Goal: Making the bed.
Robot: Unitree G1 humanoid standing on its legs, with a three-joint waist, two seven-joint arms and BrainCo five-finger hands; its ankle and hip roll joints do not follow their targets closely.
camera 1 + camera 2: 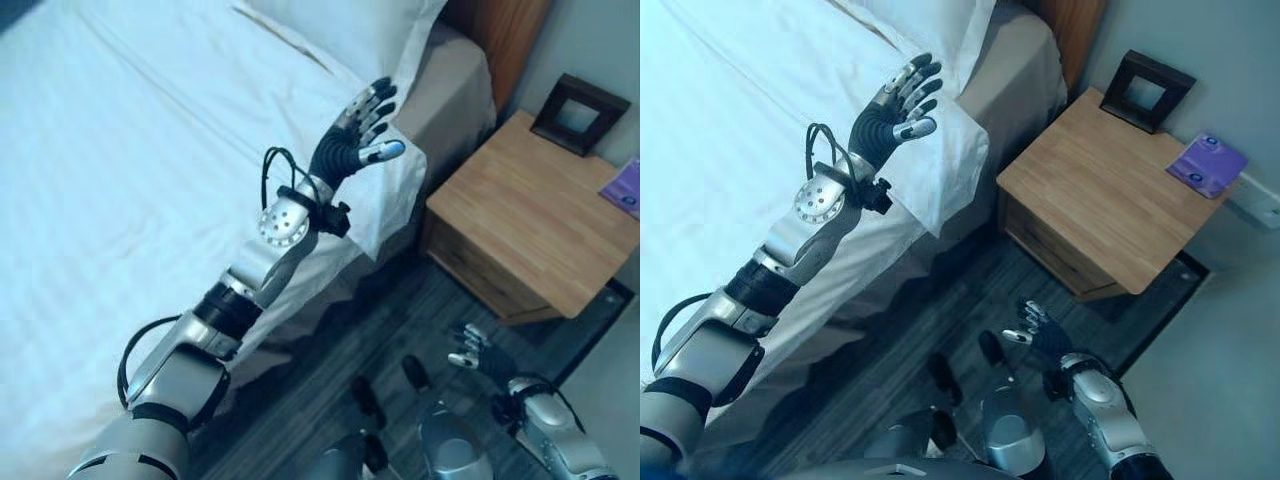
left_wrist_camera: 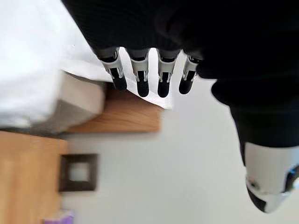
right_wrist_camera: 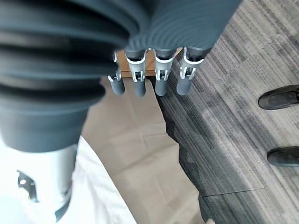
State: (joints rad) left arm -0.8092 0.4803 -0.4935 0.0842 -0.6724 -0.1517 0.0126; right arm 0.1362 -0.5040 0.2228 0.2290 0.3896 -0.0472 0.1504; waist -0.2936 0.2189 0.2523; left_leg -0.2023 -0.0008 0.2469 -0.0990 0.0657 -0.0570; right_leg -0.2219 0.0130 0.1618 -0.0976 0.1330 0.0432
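Observation:
The bed's white duvet (image 1: 120, 180) lies mostly flat, and its corner (image 1: 395, 200) hangs over the bed's side near the head end. A white pillow (image 1: 340, 30) rests at the head. My left hand (image 1: 355, 135) is raised above that duvet corner, open with straight fingers (image 2: 140, 77) and holding nothing. Low over the carpet beside the bed, my right hand (image 1: 1045, 335) is open too, its fingers (image 3: 159, 79) straight and apart from the cloth. The beige bed skirt (image 3: 140, 154) hangs down below the duvet.
A wooden nightstand (image 1: 530, 220) stands close to the bed's head end, carrying a dark picture frame (image 1: 580, 112) and a purple booklet (image 1: 1207, 165). The wooden headboard (image 1: 510, 40) rises behind the pillow. Dark striped carpet (image 3: 224, 130) runs between bed and nightstand.

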